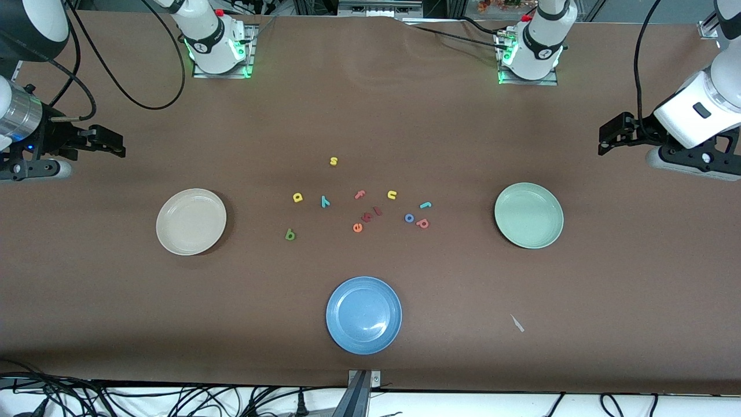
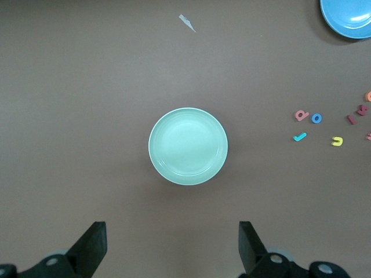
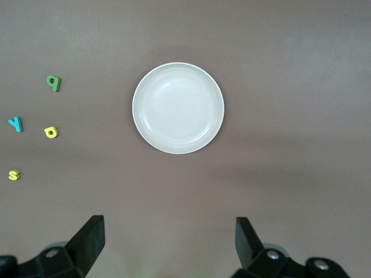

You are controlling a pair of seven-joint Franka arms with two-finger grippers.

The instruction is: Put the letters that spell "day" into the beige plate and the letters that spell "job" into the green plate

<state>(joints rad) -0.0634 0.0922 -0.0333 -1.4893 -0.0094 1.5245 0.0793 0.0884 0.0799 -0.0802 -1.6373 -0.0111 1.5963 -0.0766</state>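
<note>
Meanwhile, both arms waited at the table's two ends with nothing in their jaws. The right gripper [image 1: 118, 145] hung above the bare cloth at its own end, fingers [image 3: 87, 240] spread wide apart; the beige plate [image 1: 191, 221] lay near it, toward the middle of the table and nearer to the front camera, and it held nothing. The left gripper [image 1: 605, 142] hovered in the same way at the other end, its fingers [image 2: 93, 243] spread just as wide, with the green plate [image 1: 528, 215], also bare, near it toward the middle.

All the letters lay on the brown table [image 1: 370, 104] between the two plates, well apart from either gripper. Closest to the right gripper's plate were the dark green "d" [image 1: 290, 234], the yellow "a" [image 1: 297, 197] and the teal "y" [image 1: 325, 201]. Closest to the left gripper's plate were the teal "j" [image 1: 426, 204], the blue "o" [image 1: 409, 218] and the salmon "b" [image 1: 422, 223], the last two just beside each other. Between those groups sat a yellow "u" [image 1: 392, 195], a yellow "s" [image 1: 333, 161] and a small cluster of red and orange letters [image 1: 366, 217]. A blue plate [image 1: 363, 314] lay nearest the front camera, midway between the grippers.
</note>
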